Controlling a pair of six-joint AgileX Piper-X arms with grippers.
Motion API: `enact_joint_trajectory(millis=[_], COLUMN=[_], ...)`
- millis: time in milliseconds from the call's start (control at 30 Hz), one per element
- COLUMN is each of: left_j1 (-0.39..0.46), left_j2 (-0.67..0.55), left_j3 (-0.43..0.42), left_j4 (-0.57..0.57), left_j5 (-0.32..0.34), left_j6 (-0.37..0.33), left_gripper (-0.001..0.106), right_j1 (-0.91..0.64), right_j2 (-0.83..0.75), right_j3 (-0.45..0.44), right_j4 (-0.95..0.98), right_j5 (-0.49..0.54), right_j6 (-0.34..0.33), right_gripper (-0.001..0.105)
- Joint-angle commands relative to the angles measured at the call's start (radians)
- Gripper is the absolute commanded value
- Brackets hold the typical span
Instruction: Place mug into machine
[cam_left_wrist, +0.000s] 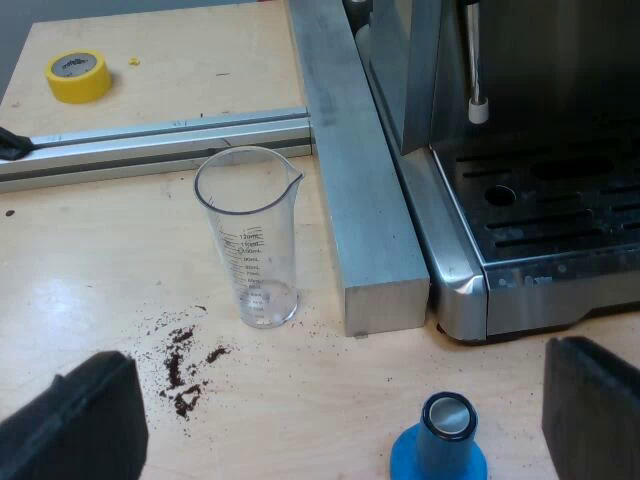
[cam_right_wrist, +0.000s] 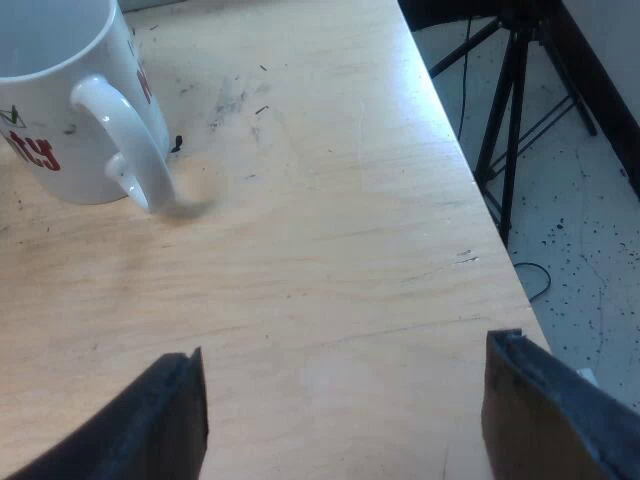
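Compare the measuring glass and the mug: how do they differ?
The measuring glass is clear with a printed scale; the mug is opaque white with red lettering. The measuring glass is tall, narrow, with a pour spout; the mug has a loop handle. Both stand upright on the wooden table.

Lab or workshop: plywood bench (cam_right_wrist: 330, 250), aluminium rail (cam_left_wrist: 350, 180), tape roll (cam_left_wrist: 78, 76), tripod (cam_right_wrist: 510, 120).

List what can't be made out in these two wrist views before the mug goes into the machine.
- Mug, right wrist view: the picture's edge cuts its body and red lettering, so the word can't be read; its inside bottom is unseen.
- Machine, left wrist view: cut off by the edge above its tray.
- Glass, left wrist view: lower scale figures too fine to read.
- Tamper, left wrist view: base cut by the edge.
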Motion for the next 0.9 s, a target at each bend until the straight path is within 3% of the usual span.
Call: enact_joint_trajectory(millis=[33,400,500,733,867,900], left_j1=[-0.004,-0.004,-0.009,-0.106,-0.192,-0.203], left_j2=[-0.138,-0.138,-0.125,-0.049,-0.016,-0.013], left_j3=[-0.002,-0.002,-0.015,-0.059,-0.059,-0.059], left_j4=[-0.012,-0.012,-0.012,-0.035,-0.115,-0.121], left_j5=[-0.008,0.016,0.093,0.275,0.457,0.471], left_j6=[0.001,0.001,0.001,0.001,0.001,0.001], left_gripper=[0.081,0.081,0.081,0.081,0.081,0.081], right_j1=[-0.004,-0.004,-0.004,0.062,0.111,0.118], right_j2=[-0.045,-0.045,-0.039,0.051,0.12,0.129], right_j3=[-0.005,-0.005,-0.012,-0.058,-0.093,-0.097], right_j4=[0.0,-0.01,-0.017,-0.017,-0.019,-0.022], right_j5=[0.006,0.006,0.006,0.004,0.028,0.028], right_j6=[-0.002,-0.007,-0.078,-0.114,-0.123,-0.127], right_gripper=[0.061,0.061,0.061,0.061,0.061,0.061])
